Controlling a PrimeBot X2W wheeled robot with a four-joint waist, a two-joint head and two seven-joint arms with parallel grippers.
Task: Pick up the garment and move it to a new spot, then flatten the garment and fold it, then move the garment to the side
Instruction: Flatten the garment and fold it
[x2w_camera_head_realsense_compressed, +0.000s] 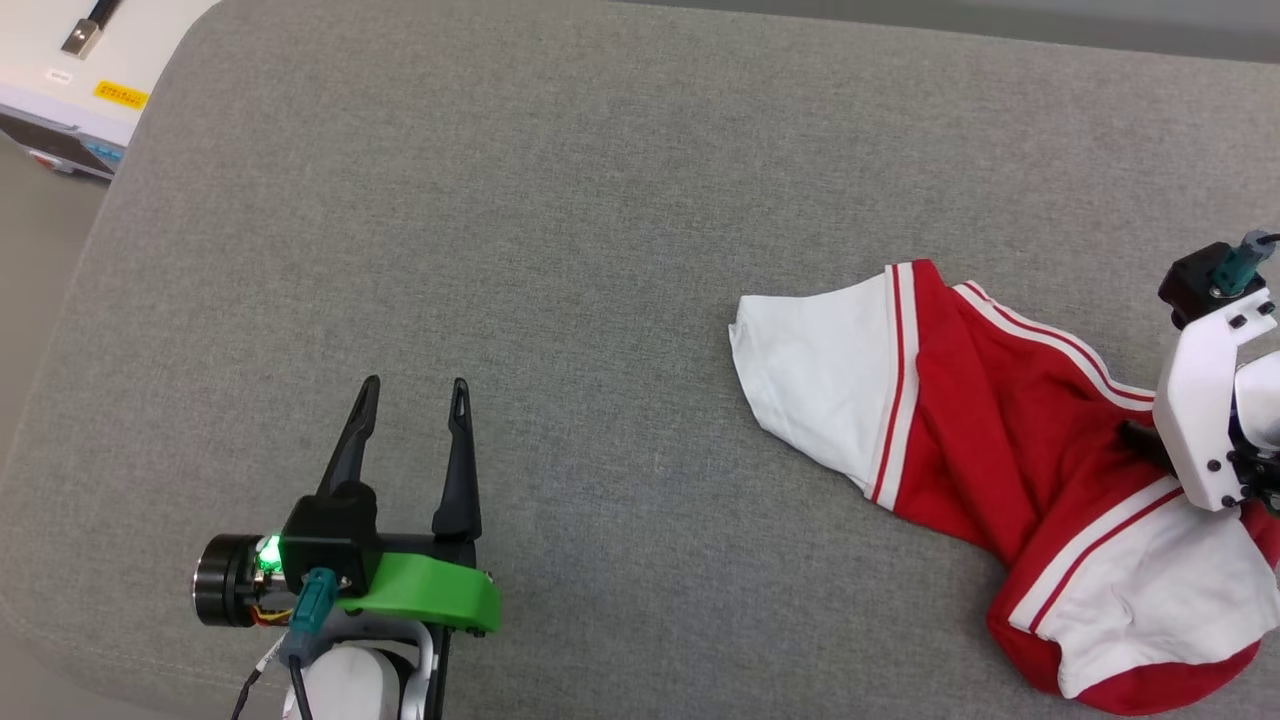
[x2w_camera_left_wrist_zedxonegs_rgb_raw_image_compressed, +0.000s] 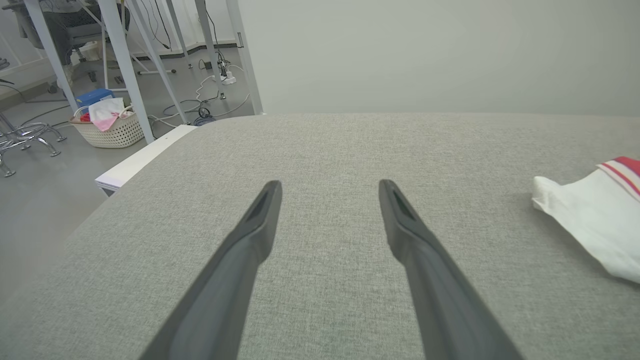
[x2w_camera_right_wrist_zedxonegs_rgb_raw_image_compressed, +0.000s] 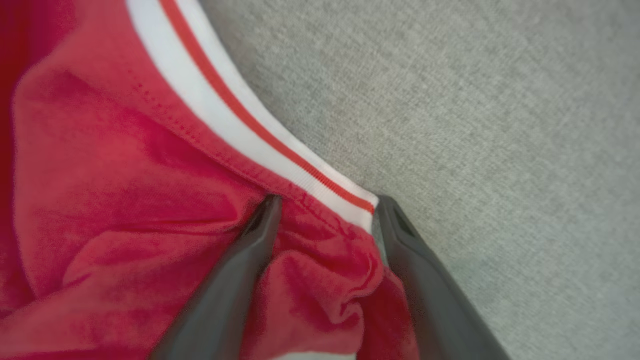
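The garment (x2w_camera_head_realsense_compressed: 980, 420), a red T-shirt with white sleeves and striped trim, lies crumpled on the right side of the grey padded surface (x2w_camera_head_realsense_compressed: 600, 250). My right gripper (x2w_camera_right_wrist_zedxonegs_rgb_raw_image_compressed: 325, 200) points down into it, open, its two fingers straddling a bunched fold of red fabric (x2w_camera_right_wrist_zedxonegs_rgb_raw_image_compressed: 125, 175) beside the striped trim. In the head view its white wrist mount (x2w_camera_head_realsense_compressed: 1210, 400) partly hides the fingers. My left gripper (x2w_camera_head_realsense_compressed: 415, 385) hovers open and empty over bare surface at the lower left, well apart from the shirt. In the left wrist view, a white sleeve (x2w_camera_left_wrist_zedxonegs_rgb_raw_image_compressed: 590, 220) lies far right of my left gripper (x2w_camera_left_wrist_zedxonegs_rgb_raw_image_compressed: 330, 185).
A white piece of equipment (x2w_camera_head_realsense_compressed: 70, 90) sits beyond the surface's top-left corner. Past the surface's left edge, the left wrist view shows floor with a laundry basket (x2w_camera_left_wrist_zedxonegs_rgb_raw_image_compressed: 107, 127), white frame legs (x2w_camera_left_wrist_zedxonegs_rgb_raw_image_compressed: 125, 65) and cables. A plain wall stands behind the far edge.
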